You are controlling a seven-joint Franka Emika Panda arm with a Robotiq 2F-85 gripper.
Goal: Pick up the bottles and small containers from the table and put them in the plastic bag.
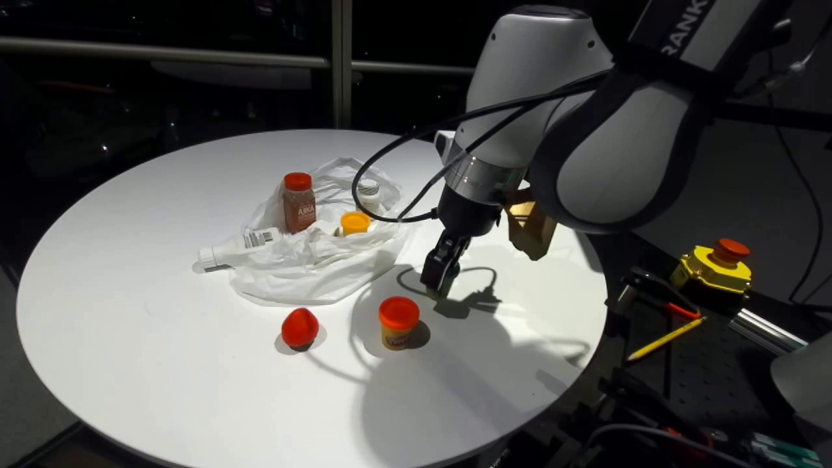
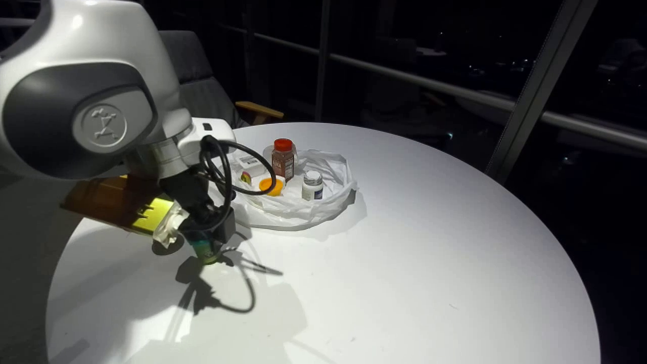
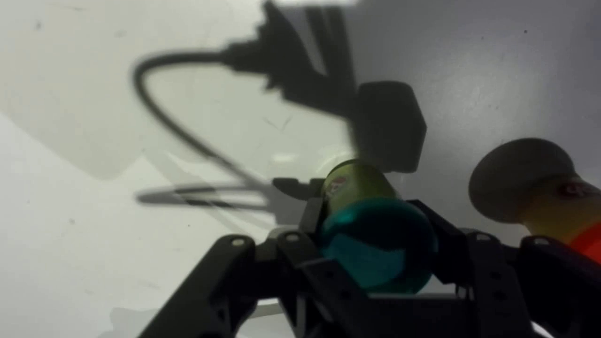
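My fingers [image 3: 446, 239] pinch the teal-topped pot [image 3: 373, 230].
My wrist view shows its round lid; in both exterior views I hide much of it. The red-topped pot [image 1: 398, 324] is cut off in my wrist view but whole in an exterior view. Farther out are bottles [image 1: 299, 207], on or in the plastic bag [image 1: 302, 286]; I can't tell which.

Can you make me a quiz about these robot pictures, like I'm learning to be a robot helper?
1. Pick one: what colour is the lid of the little pot in the gripper? a) pink b) teal c) white
2. True or false: the red-capped bottle is standing up.
3. Fill in the blank: the red-lidded pot stands on the white .....

Key: 1 b; 2 true; 3 table.
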